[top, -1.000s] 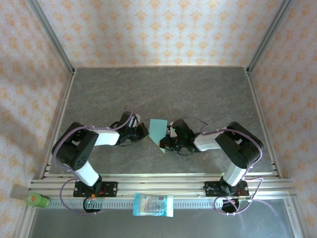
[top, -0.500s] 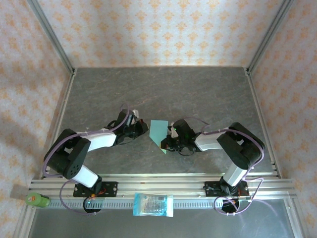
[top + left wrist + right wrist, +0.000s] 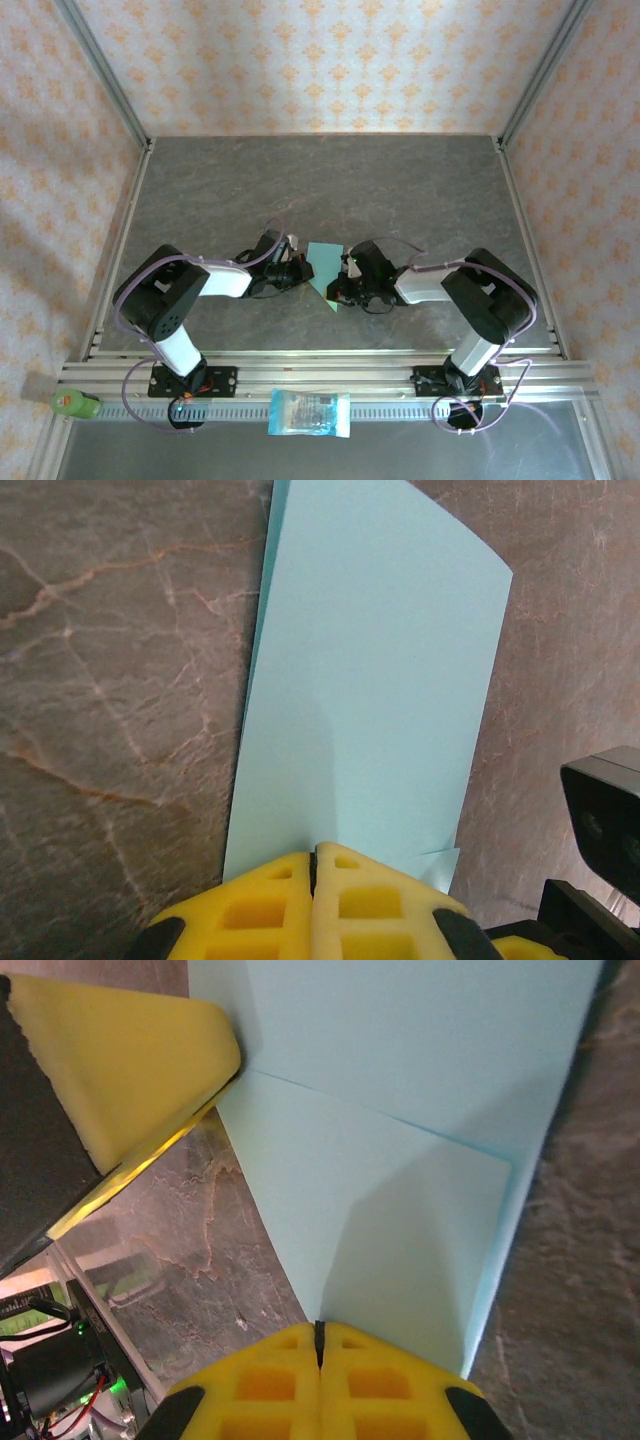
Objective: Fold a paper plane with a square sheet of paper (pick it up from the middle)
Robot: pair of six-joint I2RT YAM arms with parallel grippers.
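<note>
The paper [image 3: 322, 260] is lying on the desk [image 3: 400, 190] between the left gripper [image 3: 314, 852] and right gripper [image 3: 320, 1328], both sitting closed right at its edges, and it's looking thin, floppy and easily creased, so I'm guessing gentle mid-sheet pinching.

Black-and-white arms [image 3: 215, 282], lilac cables [image 3: 185, 260], yellow waffle-patterned fingers [image 3: 260, 910].

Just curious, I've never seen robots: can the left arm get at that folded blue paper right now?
Likely yes: the left pincer, shut, sits at the edge of the folded teal paper, nothing between them. The right pincer, also shut, sits on the opposite side.
</note>
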